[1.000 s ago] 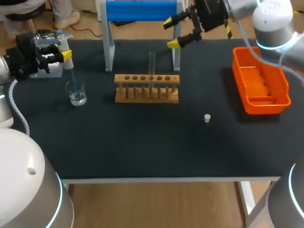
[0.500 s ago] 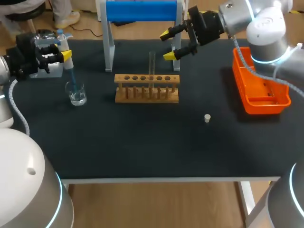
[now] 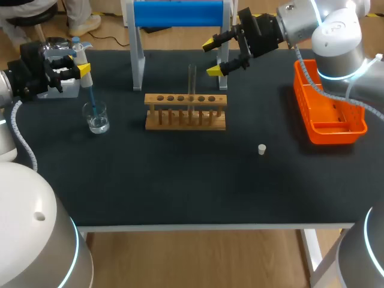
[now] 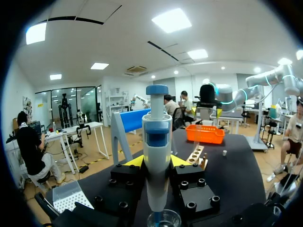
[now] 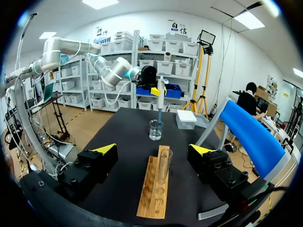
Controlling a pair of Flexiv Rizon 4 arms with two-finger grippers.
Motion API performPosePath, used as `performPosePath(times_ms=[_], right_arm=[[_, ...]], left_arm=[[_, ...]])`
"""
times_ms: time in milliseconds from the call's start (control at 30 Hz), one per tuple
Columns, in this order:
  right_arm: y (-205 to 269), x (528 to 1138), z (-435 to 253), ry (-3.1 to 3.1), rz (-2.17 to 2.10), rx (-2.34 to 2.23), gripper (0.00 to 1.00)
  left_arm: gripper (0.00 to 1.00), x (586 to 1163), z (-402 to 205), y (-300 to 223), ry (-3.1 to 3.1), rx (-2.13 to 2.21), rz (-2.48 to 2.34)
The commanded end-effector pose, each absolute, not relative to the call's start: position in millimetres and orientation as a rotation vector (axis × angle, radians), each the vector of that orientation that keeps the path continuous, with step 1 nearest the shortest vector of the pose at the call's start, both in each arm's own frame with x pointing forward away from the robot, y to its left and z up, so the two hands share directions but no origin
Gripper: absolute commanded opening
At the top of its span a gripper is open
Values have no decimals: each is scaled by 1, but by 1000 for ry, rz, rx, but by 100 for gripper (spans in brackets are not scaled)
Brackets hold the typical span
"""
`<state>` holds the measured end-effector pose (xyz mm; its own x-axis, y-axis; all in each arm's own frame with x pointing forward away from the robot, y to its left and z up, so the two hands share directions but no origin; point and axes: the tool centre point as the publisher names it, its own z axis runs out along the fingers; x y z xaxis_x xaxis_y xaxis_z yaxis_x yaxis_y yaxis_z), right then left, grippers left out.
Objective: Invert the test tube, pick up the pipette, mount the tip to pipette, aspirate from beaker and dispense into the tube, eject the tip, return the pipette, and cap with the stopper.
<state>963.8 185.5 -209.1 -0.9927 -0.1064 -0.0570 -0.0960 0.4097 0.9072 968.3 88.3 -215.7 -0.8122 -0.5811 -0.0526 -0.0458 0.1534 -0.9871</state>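
The left gripper (image 3: 80, 65) is clamped on the pipette (image 4: 156, 156) at far left, with the pipette's tip inside the beaker (image 3: 96, 118). The right gripper (image 3: 212, 57), fingers apart, hangs just beyond the rack (image 3: 186, 112), which holds the upright test tube (image 3: 192, 78). The stopper (image 3: 261, 149) lies on the table to the near right.

Beaker (image 4: 164, 219) half out of view

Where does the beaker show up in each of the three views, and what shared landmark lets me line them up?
Head view: beaker stands left of the wooden rack.
Left wrist view: beaker sits directly under the left gripper and its pipette; only its rim shows.
Right wrist view: beaker is ahead of the right gripper, beyond the rack's far end.
Shared landmark: the wooden rack shows in all three.
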Motion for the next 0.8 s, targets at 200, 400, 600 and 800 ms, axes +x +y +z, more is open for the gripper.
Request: performPosePath(times_ms=[200, 400, 600, 800], right_arm=[[188, 973, -215, -2640, -1677, 173, 100], [192, 978, -225, -2666, -1649, 187, 100], [196, 981, -236, -2689, -1647, 213, 100], [199, 984, -246, -2675, -1665, 236, 100]], left_arm=[[0, 969, -215, 88, 2015, -598, -1698], [0, 969, -215, 88, 2015, -598, -1698], [0, 969, -215, 88, 2015, -598, -1698], [0, 969, -215, 88, 2015, -598, -1698]])
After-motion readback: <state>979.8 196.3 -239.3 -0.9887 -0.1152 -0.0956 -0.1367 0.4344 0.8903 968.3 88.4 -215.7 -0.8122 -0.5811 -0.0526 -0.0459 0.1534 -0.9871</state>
